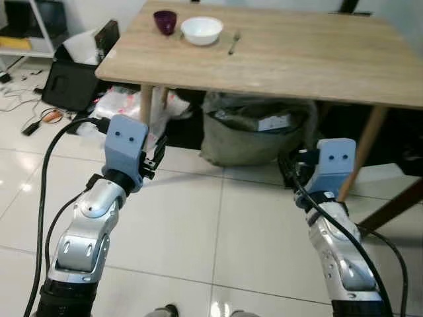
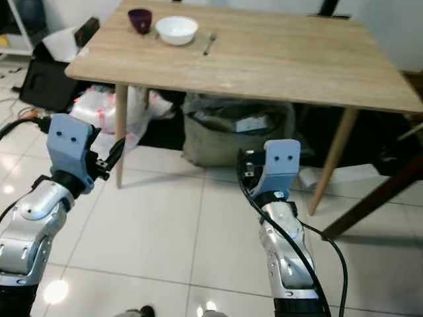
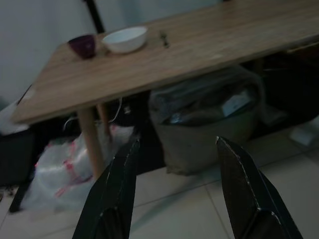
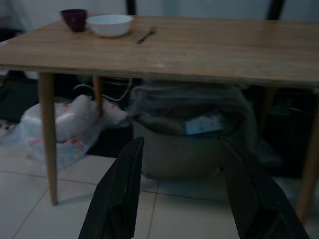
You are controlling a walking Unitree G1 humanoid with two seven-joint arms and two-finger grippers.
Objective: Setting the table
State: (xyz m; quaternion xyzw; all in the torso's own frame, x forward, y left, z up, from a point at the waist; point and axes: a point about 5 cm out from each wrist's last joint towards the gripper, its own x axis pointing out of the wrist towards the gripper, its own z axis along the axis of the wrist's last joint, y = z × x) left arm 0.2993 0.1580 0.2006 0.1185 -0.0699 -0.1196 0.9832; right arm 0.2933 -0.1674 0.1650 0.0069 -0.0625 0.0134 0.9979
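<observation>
Nearest me, my left gripper [image 3: 174,189] and right gripper [image 4: 177,191] hang low over the tiled floor [image 1: 198,218], jaws spread wide, holding nothing. Beyond stands the wooden table [image 1: 297,59]; at its far left corner sit a purple cup [image 1: 165,21], white bowl [image 1: 201,30] and fork [image 1: 234,43].

grey sack [image 1: 254,132] under table | clear plastic bags [image 2: 99,112] beside leg | black box [image 1: 69,82] on floor

Purple cup [image 4: 74,19], white bowl [image 4: 109,25], fork [image 4: 145,35] on wooden table [image 4: 209,50]
</observation>
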